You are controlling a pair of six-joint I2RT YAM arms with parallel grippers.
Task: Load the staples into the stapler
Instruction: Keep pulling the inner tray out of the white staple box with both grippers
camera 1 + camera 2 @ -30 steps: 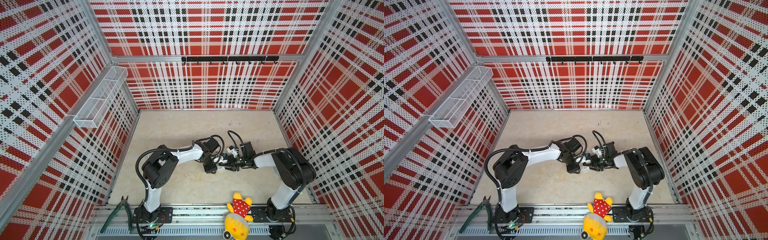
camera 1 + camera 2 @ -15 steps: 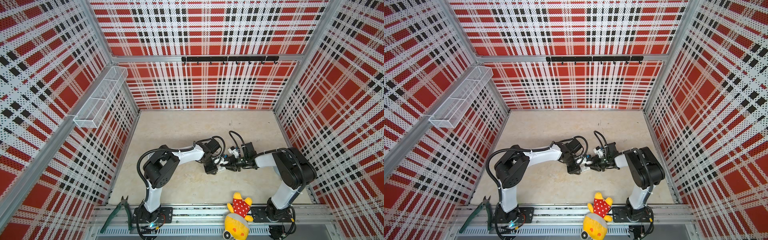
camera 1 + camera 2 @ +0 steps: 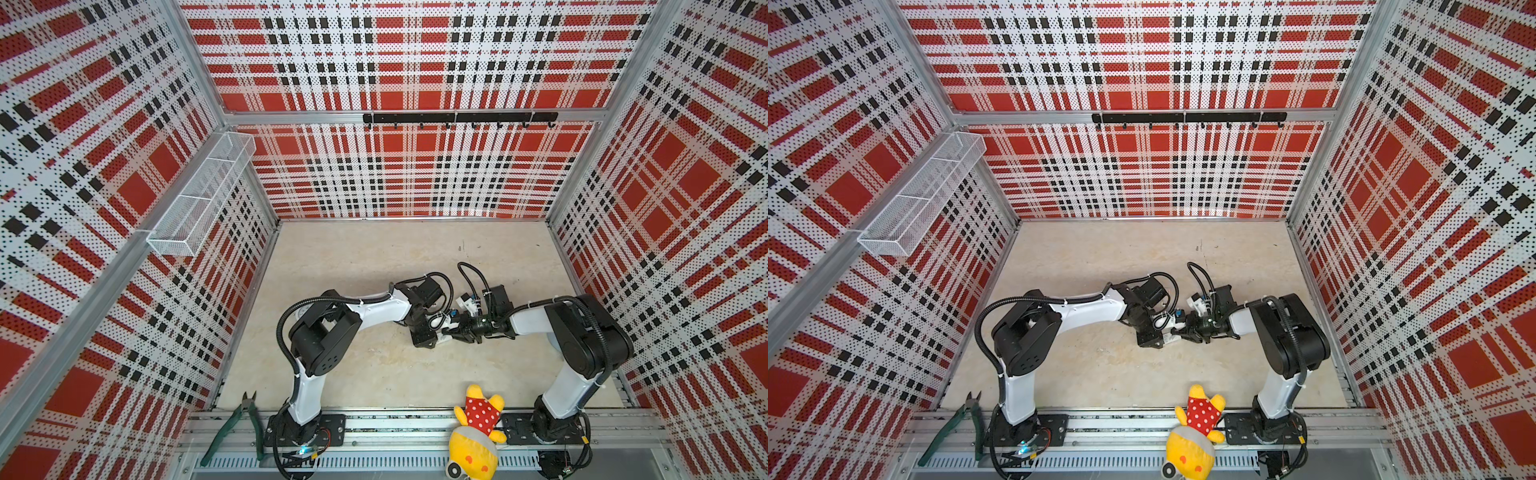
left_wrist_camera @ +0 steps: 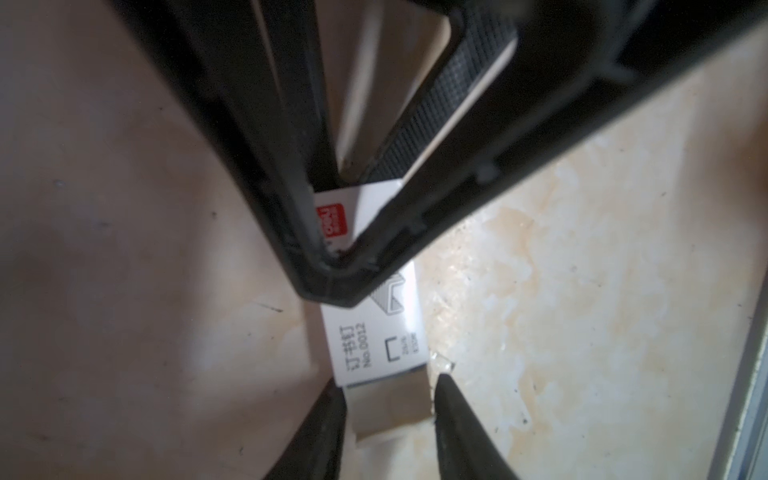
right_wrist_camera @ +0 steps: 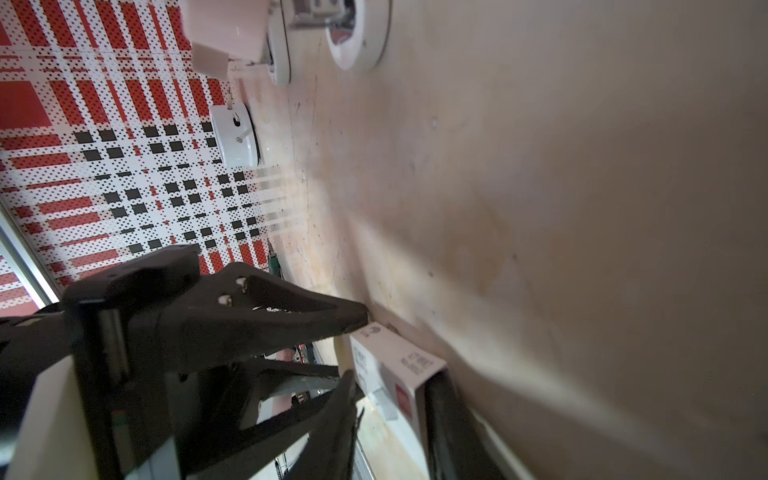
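Observation:
The small white staples box (image 4: 374,332), with a red corner mark, lies low over the floor between both grippers; the staples inside it are hidden. My left gripper (image 4: 388,384) is shut on the brown inner tray (image 4: 386,405) sticking out of one end. At the red-marked end, my right gripper (image 5: 395,376) is shut across the box (image 5: 390,361). In both top views the left gripper (image 3: 436,334) and right gripper (image 3: 457,330) meet tip to tip at mid-floor, with the box (image 3: 1173,338) a white sliver between them. A pink stapler (image 5: 224,29) shows partly at the edge of the right wrist view.
Green pliers (image 3: 245,419) and a yellow plush toy (image 3: 473,432) lie on the front rail. A white wire basket (image 3: 199,195) hangs on the left wall and a black hook rail (image 3: 457,117) on the back wall. The beige floor (image 3: 374,257) stretches behind the arms.
The right gripper's jaws have narrowed onto the box and it has edged to the right. The left jaws have tightened slightly on the tray end.

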